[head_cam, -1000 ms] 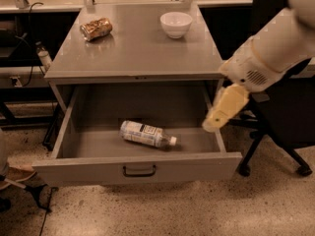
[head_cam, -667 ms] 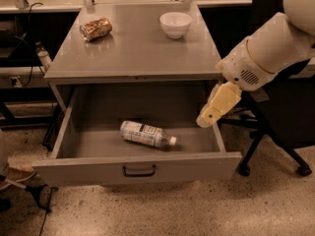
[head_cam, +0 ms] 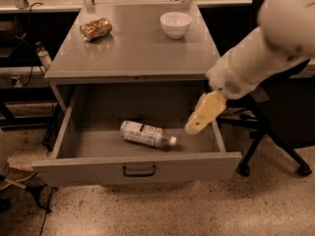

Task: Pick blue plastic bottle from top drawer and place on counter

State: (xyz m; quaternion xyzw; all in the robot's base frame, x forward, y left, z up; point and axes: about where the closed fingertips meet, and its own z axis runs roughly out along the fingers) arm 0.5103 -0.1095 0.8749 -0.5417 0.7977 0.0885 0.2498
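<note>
The blue plastic bottle point(head_cam: 145, 133) lies on its side on the floor of the open top drawer point(head_cam: 138, 167), its white cap pointing right. The drawer is pulled out from under the grey counter point(head_cam: 135, 45). My gripper point(head_cam: 193, 127) hangs from the white arm over the right part of the drawer, a short way right of the bottle's cap and above the drawer floor. It touches nothing.
A brown-gold can point(head_cam: 96, 29) lies at the counter's back left. A white bowl point(head_cam: 175, 24) stands at its back right. A black office chair point(head_cam: 275, 127) is right of the cabinet. Cables and dark shelving are at the left.
My arm and gripper have moved left and a little down, further over the open drawer and closer to the bottle's cap. The bottle has not moved.
</note>
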